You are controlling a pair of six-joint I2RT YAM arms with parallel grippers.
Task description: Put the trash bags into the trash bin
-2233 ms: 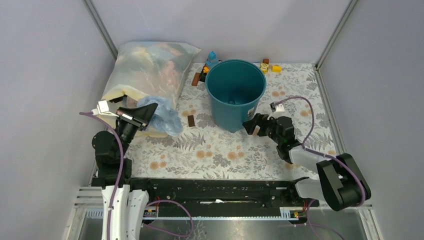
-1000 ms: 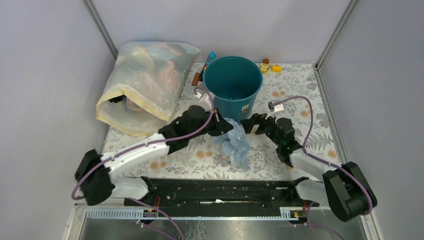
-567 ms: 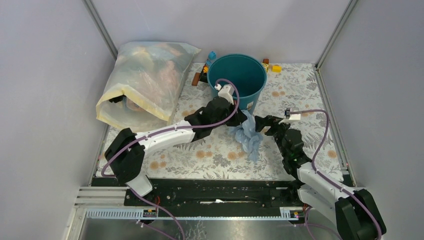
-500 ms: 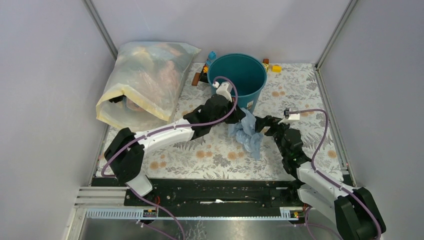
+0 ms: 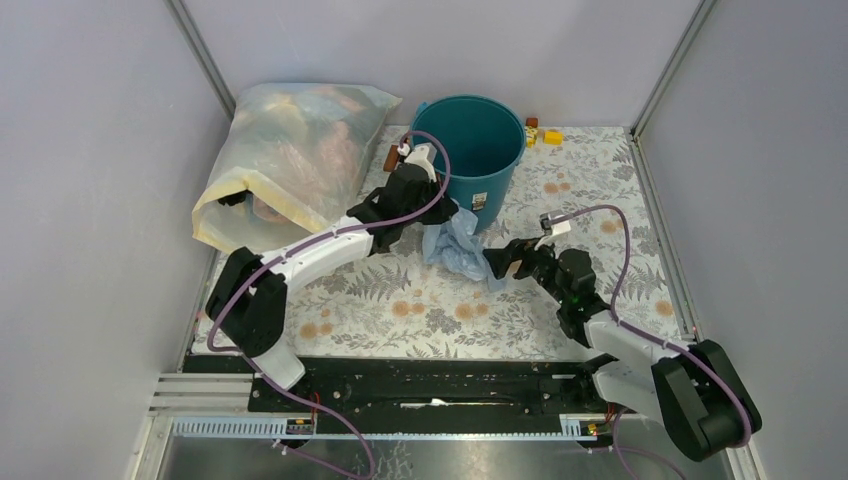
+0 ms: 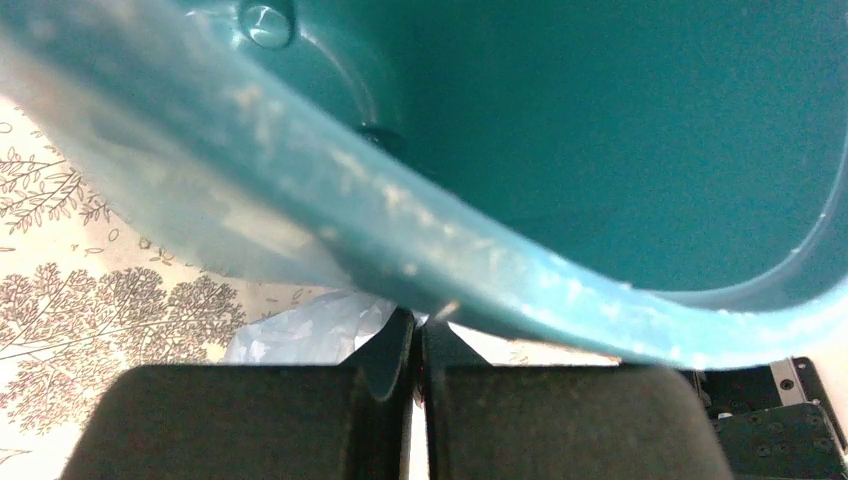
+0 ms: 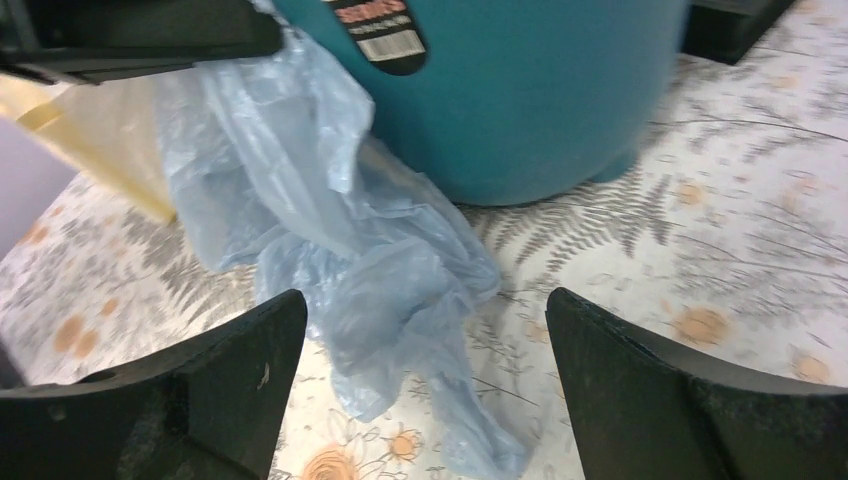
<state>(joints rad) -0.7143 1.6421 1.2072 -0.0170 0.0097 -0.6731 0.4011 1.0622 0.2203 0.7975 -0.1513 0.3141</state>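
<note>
The trash bin (image 5: 487, 142), a round teal bucket, stands at the back of the floral table. My left gripper (image 5: 446, 209) is shut on the top of the trash bag (image 5: 455, 245), a crumpled pale blue plastic film, right against the bin's front rim. In the left wrist view the shut gripper (image 6: 418, 320) sits just under the bin's rim (image 6: 520, 290), with the bag (image 6: 300, 330) beside it. The bag (image 7: 340, 250) hangs down the bin's wall (image 7: 520, 100) and trails onto the table. My right gripper (image 5: 504, 262) (image 7: 425, 300) is open, straddling the bag's lower end without touching it.
A large yellowish clear sack (image 5: 290, 160) with colourful contents lies at the back left. Small toy blocks (image 5: 541, 132) sit behind the bin and a brown block (image 5: 391, 158) lies to its left. Grey walls and metal posts close in three sides.
My left arm has carried the bag from beside the large sack down and right to the bin's front rim. My right gripper has barely moved, still open.
</note>
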